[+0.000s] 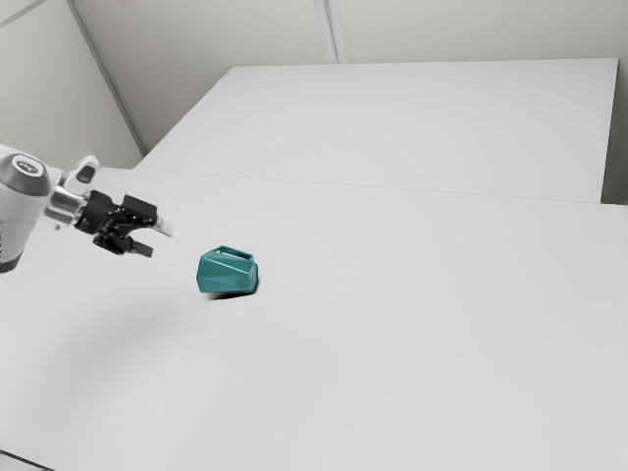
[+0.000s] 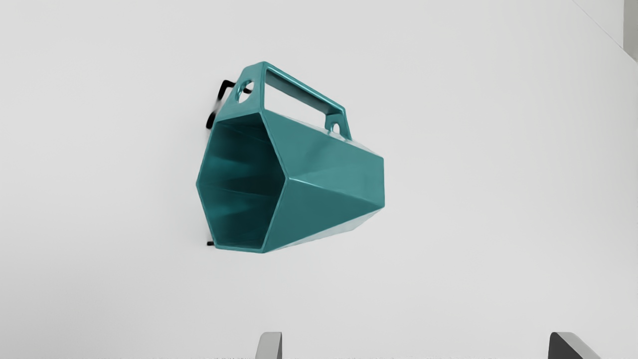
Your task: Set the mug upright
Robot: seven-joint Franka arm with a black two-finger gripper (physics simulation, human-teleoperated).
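Observation:
Above the table, toward the exterior view's left, my black gripper stands open with nothing between its fingers. The teal faceted mug lies on its side on the table, a short way from the fingertips toward the exterior view's right and lower down. In the wrist view the mug shows its open mouth and, along one side, its angular handle. My gripper has its two fingertips wide apart there, and they do not touch the mug.
The white table spreads around the mug. Behind it is another raised white surface, with a thin seam between the two. A dark thin line crosses the exterior view's lower left corner.

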